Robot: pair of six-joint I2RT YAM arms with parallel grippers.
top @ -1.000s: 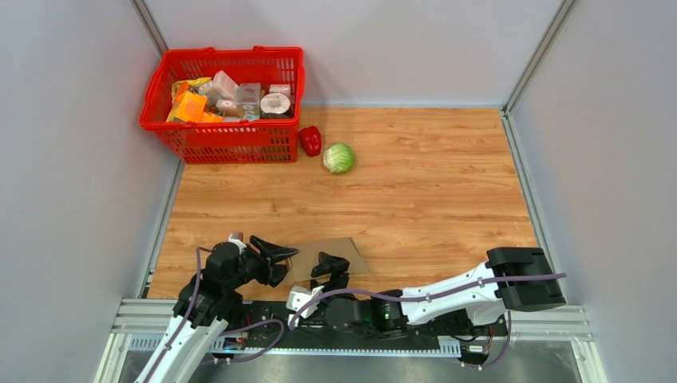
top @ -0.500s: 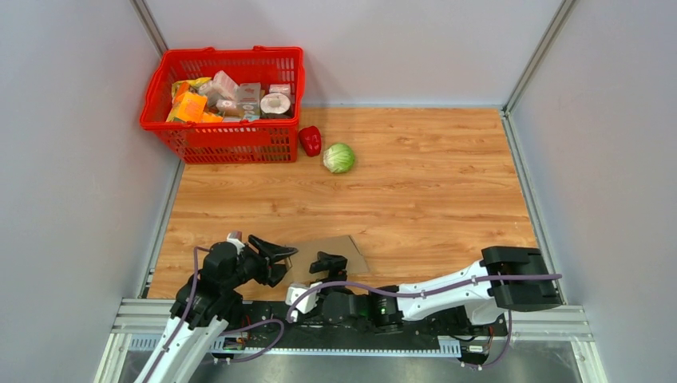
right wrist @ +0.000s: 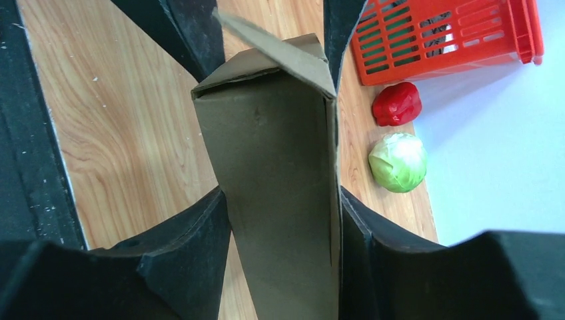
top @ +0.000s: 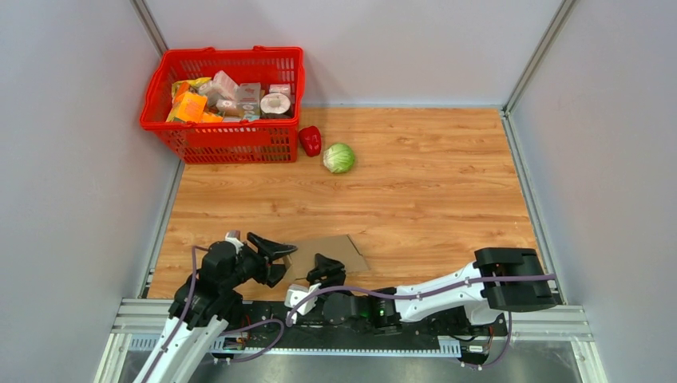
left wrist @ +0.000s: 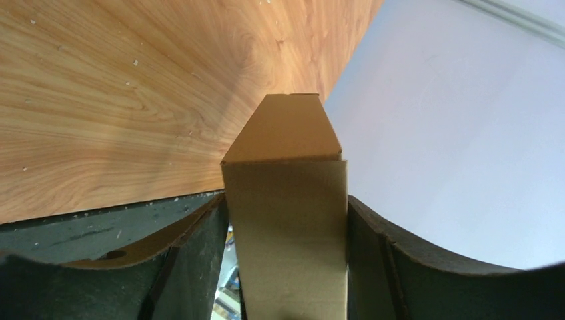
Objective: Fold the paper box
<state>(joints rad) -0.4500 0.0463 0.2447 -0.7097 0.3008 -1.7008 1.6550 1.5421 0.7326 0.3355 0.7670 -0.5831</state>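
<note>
The paper box (top: pixel 331 251) is plain brown cardboard, opened up into a box shape, at the table's near edge left of centre. My left gripper (top: pixel 277 254) is at its left end and my right gripper (top: pixel 326 270) at its near edge. In the left wrist view the cardboard (left wrist: pixel 286 200) stands between the jaws of the left gripper (left wrist: pixel 286 273), with a flap pointing away. In the right wrist view the box (right wrist: pixel 273 167) fills the gap of the right gripper (right wrist: pixel 283 260), a loose flap at its far end. Only my right gripper is shut on it.
A red mesh basket (top: pixel 231 142) full of small packages stands at the back left. A red pepper (top: pixel 310 140) and a green cabbage (top: pixel 338 157) lie beside it; both also show in the right wrist view, pepper (right wrist: pixel 396 103) and cabbage (right wrist: pixel 398 161). Grey walls enclose the table.
My right arm has barely moved, its gripper staying on the box. My left gripper has stayed in place. The box has barely moved.
</note>
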